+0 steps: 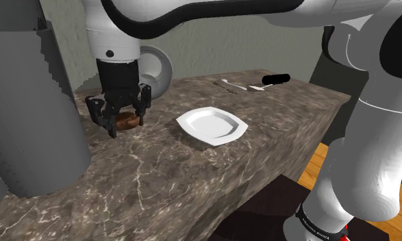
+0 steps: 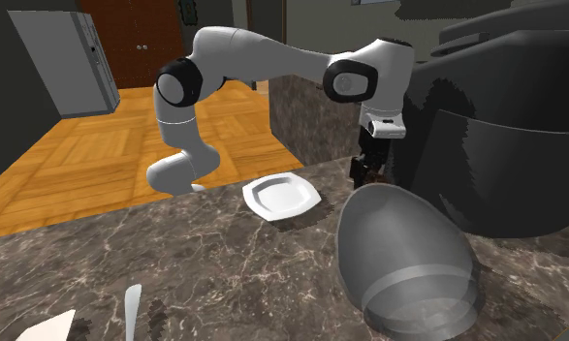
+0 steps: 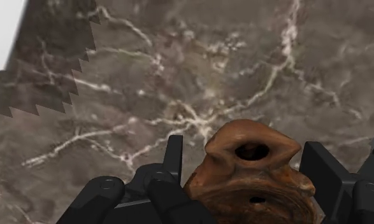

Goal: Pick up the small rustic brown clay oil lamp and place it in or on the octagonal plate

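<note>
— Where is the oil lamp [image 3: 249, 175]?
— It sits on the dark marbled desk [image 1: 192, 179], brown and rough, with its spout pointing away from the wrist.
— And the hand [image 1: 127, 128]?
— It is low over the lamp. Its black fingers [image 3: 174, 156] stand apart, one on each side, close to the lamp but not clasping it.
— The octagonal plate [image 1: 213, 124]?
— White, flat on the desk, near the lamp on the shoulder view's right.

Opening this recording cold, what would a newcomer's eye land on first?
The black gripper, poised around a small brown clay lamp on the dark marbled counter, at the shoulder view's left, draws the eye first. Then comes the white octagonal plate, with nothing on it, to the lamp's right in that view.
</note>
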Controlling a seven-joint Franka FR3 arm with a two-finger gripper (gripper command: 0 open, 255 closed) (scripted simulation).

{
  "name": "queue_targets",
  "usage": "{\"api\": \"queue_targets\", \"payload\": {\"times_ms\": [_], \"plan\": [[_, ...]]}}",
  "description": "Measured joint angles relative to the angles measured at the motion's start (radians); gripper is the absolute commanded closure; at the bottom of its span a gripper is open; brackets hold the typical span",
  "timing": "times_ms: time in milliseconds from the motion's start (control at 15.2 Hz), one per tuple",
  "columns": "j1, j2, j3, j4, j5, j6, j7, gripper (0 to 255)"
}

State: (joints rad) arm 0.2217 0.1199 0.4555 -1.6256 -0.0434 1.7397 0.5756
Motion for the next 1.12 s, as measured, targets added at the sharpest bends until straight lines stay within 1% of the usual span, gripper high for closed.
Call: {"api": "queue_targets", "payload": {"times_ms": [660, 726, 924, 1122], "plan": [[0.01, 0.028, 0.004, 0.177, -0.012, -0.151, 0.006, 255], [0.003, 0.013, 0.001, 0.164, -0.005, -0.152, -0.002, 255], [-0.036, -0.115, -0.02, 0.021, 0.051, -0.125, -0.06, 255], [-0.064, -0.22, -0.052, -0.09, 0.092, -0.112, -0.124, 255]]}}
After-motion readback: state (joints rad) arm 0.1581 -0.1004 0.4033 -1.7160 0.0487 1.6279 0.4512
